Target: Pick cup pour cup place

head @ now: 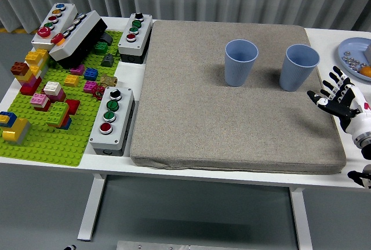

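My white counter (133,166) carries a grey mat (232,116) across its middle and right; a green brick baseplate (40,140) lies along the left edge; four grey button boxes sit between them and at the far left corner (112,121); a blue plate (355,50) rests at the far right edge.

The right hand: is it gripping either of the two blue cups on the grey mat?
No. The right hand hangs with fingers spread beside the right blue cup, touching neither it nor the left blue cup.
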You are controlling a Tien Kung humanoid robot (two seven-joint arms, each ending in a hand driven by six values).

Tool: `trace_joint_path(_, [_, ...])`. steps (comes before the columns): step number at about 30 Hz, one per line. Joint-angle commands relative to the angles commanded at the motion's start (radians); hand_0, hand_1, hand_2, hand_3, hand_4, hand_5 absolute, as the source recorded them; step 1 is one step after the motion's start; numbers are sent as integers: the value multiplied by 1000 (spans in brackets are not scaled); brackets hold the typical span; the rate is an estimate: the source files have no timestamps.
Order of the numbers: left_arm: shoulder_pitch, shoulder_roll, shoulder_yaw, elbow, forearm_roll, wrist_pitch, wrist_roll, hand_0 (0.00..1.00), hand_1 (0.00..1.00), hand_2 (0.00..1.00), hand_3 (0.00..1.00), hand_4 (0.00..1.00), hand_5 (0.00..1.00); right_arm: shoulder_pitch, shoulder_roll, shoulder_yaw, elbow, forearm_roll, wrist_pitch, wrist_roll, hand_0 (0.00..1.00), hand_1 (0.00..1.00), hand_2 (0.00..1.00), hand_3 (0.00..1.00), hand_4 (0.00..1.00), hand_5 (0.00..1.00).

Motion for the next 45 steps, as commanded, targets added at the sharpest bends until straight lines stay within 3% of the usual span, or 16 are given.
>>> trace_joint_path(30, [-14,4,17,0,-8,1,-3,827,836,910,819,627,998,116,27,-81,-117,51,-4,22,899,902,998,963,820,186])
trace_joint_path(45, [-16,4,21,0,-10,1,-3,827,836,911,818,627,998,141,32,-100,-138,62,0,24,899,901,998,954,818,185])
